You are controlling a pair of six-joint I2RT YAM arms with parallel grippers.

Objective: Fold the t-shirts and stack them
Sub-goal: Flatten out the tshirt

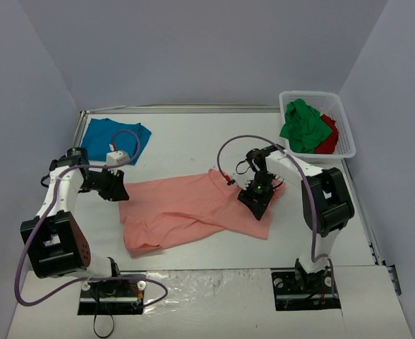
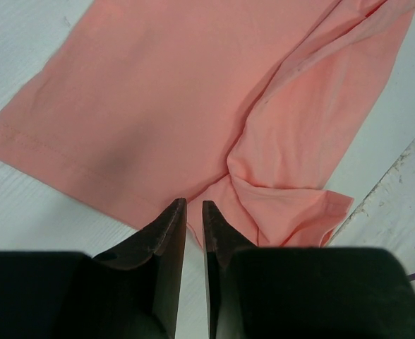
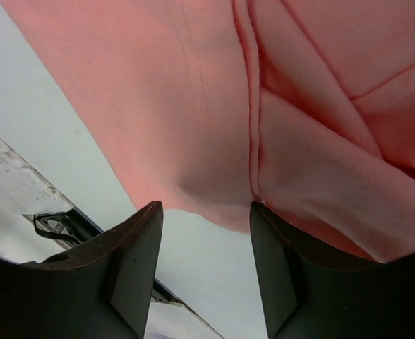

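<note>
A salmon-pink t-shirt [image 1: 186,208] lies spread and partly creased across the middle of the table. My left gripper [image 1: 119,189] is at its left hem. In the left wrist view the jaws [image 2: 194,205] stand almost together, with the edge of the pink cloth [image 2: 158,106] below their tips. My right gripper [image 1: 255,201] hovers over the shirt's right end. Its jaws [image 3: 206,208] are wide apart, with the pink cloth [image 3: 214,106] just beyond the tips and bare table between them. A teal-blue t-shirt [image 1: 101,138] lies flat at the back left.
A white mesh basket [image 1: 349,134] at the back right holds a green t-shirt [image 1: 303,127] and a red one [image 1: 327,134]. Purple cables loop off both arms. The table's raised near edge [image 2: 405,176] runs close to the shirt's folded corner.
</note>
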